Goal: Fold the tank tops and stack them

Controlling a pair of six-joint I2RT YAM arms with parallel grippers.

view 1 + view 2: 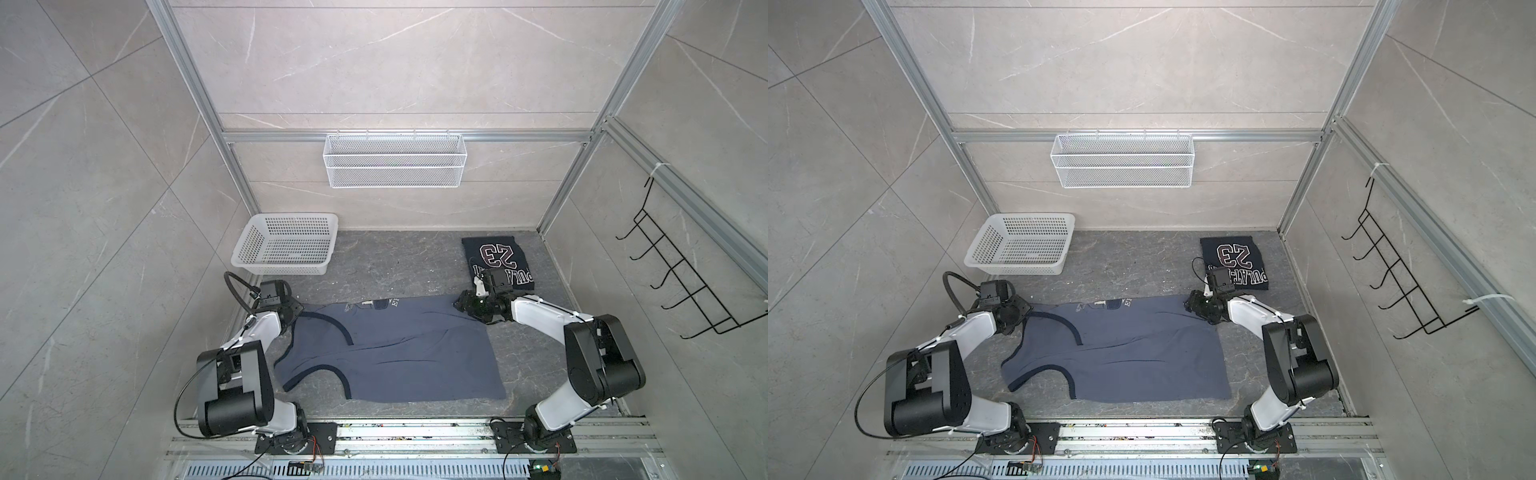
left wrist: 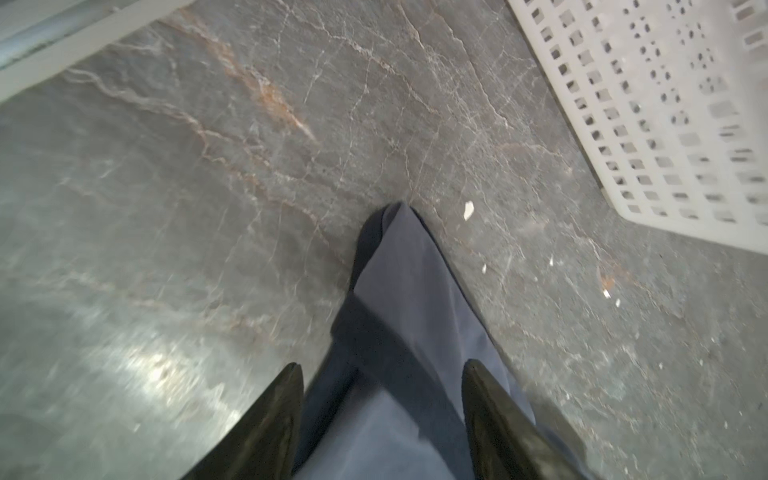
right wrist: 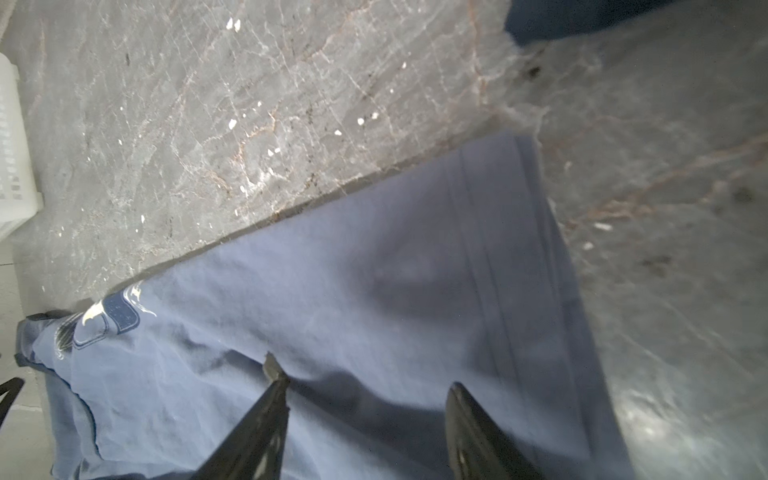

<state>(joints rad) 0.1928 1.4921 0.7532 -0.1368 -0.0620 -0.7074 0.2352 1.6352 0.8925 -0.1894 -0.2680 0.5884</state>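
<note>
Both arms [image 1: 264, 328] [image 1: 536, 311] reach forward, pincers [image 2: 382, 365] [image 3: 365, 376] parted over the slate top [image 1: 407, 353].

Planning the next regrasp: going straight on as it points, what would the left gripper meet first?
Probably the blue-grey tank top, its strap lying between the open jaws of the left gripper; beyond that, tabletop. Depth is unclear.

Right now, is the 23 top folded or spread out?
Folded. The 23 top lies as a compact rectangle, no straps or neckline showing; the blue-grey top nearer lies much larger, straps out.
</note>
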